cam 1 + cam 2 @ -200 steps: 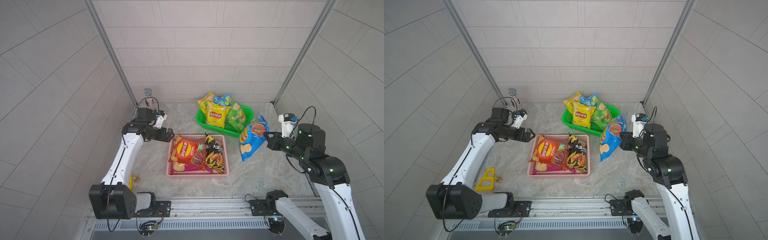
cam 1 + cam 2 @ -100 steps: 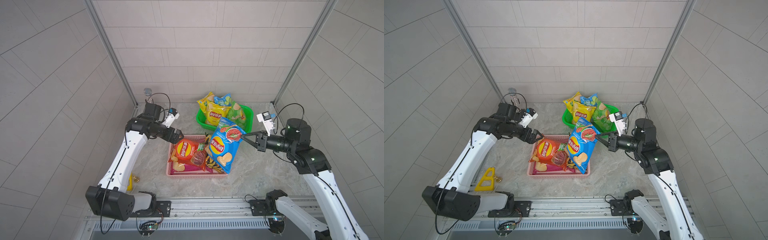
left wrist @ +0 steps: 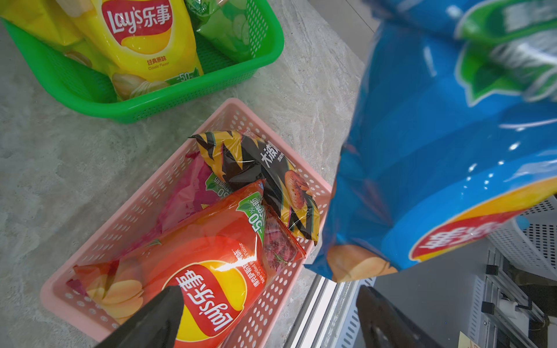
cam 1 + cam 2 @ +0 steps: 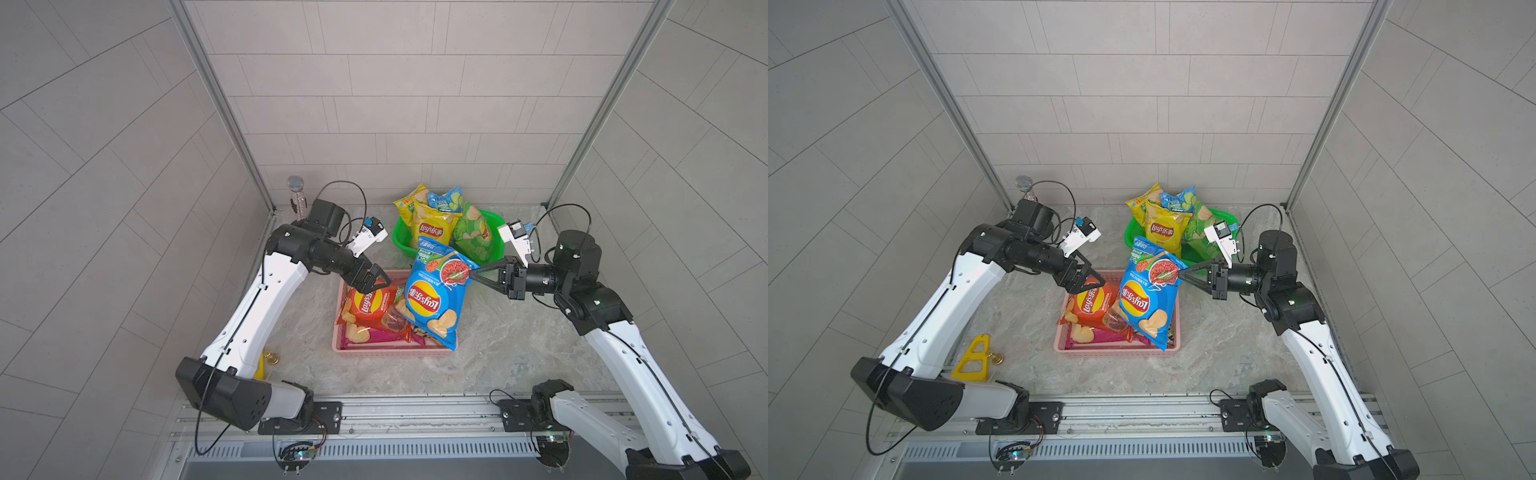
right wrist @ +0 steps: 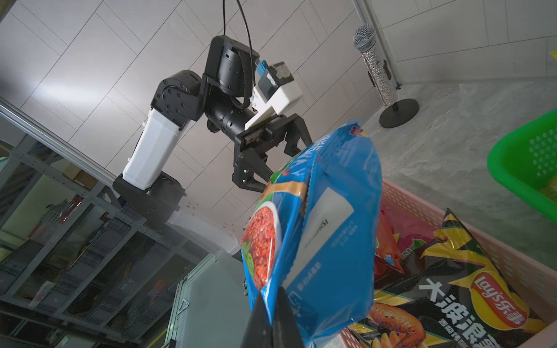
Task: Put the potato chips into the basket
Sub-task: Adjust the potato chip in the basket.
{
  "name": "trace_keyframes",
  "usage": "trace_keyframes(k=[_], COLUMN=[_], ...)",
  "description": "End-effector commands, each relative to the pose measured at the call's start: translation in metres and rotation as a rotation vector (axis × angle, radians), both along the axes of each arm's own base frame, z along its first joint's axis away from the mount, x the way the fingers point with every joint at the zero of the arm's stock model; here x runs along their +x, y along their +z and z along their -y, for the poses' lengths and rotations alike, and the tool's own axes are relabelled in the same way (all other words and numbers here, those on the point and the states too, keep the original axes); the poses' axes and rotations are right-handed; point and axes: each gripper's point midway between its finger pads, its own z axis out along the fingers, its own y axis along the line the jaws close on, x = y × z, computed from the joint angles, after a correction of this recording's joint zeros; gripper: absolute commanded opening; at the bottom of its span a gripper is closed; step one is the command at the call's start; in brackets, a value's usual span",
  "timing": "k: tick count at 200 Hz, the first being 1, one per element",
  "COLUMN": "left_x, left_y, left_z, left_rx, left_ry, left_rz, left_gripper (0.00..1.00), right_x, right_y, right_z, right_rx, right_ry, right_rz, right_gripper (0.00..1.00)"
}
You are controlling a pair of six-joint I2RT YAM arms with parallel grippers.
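Starting at the left, our left gripper [image 4: 379, 281] hangs with its jaws wide apart and nothing between them. It is over the 11 o'clock part of the pink basket [image 4: 390, 356], just above the orange-red bag [image 4: 368, 306]. We think it may hit the blue bag [image 4: 432, 299] if either arm goes further toward the middle, because the two are near.

The blue bag hangs over the right half of the basket, with its lowest corner at about 4 o'clock on the rim. Our right gripper [image 4: 473, 274], at 2 o'clock from the bag, is closed on only a thin edge of it, and such glossy film can slip out. If it is released here, we judge that the bag may catch the rim and tip onto the table, or rest high on the black bag [image 3: 271, 168].

Now the writing, also from the left:
- **Orange-red bag:** "Lay's" with Chinese characters, and "-50%".
- **Blue bag:** the same logo, upside down in both top views.
- **Black bag:** "Lay's" and large white Chinese characters.
- **Yellow bag [image 4: 434, 227]:** "Lay's", "Classic Flavor" and "-50%". It stands in the green basket [image 4: 400, 241] at 1 o'clock.
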Motion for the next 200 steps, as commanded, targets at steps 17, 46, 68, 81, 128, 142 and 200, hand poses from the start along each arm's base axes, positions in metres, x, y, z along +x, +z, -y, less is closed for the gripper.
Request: trace_keyframes(k=[17, 46, 68, 81, 128, 142, 200], left_x=[-0.010, 0.000, 0.014, 0.020, 0.027, 0.028, 0.034], left_y=[-0.010, -0.025, -0.039, -0.046, -0.075, -0.085, -0.115], left_z=[0.008, 0.003, -0.008, -0.014, -0.030, -0.034, -0.046], left_rx=[0.003, 0.057, 0.129, 0.171, 0.278, 0.306, 0.383], left_ry=[-0.046, -0.002, 0.071, 0.105, 0.170, 0.180, 0.229], left_rz=[-0.052, -0.023, 0.013, 0.018, -0.027, -0.039, -0.050], left_gripper=[0.96, 0.95, 0.94, 0.94, 0.94, 0.94, 0.93], right_x=[0.006, 0.018, 0.027, 0.026, 0.024, 0.022, 0.021], right_y=[-0.006, -0.032, -0.042, -0.044, -0.050, -0.047, -0.027], right_z=[-0.002, -0.002, 0.002, 0.003, 0.004, 0.003, 0.015], right_rx=[0.005, -0.006, -0.003, -0.004, -0.001, 0.012, 0.040], right_ry=[0.038, 0.028, 0.027, 0.024, 0.029, 0.058, 0.016], right_rz=[0.026, -0.064, -0.101, -0.101, -0.152, -0.162, -0.163], right_gripper=[0.00, 0.00, 0.00, 0.00, 0.00, 0.00, 0.00])
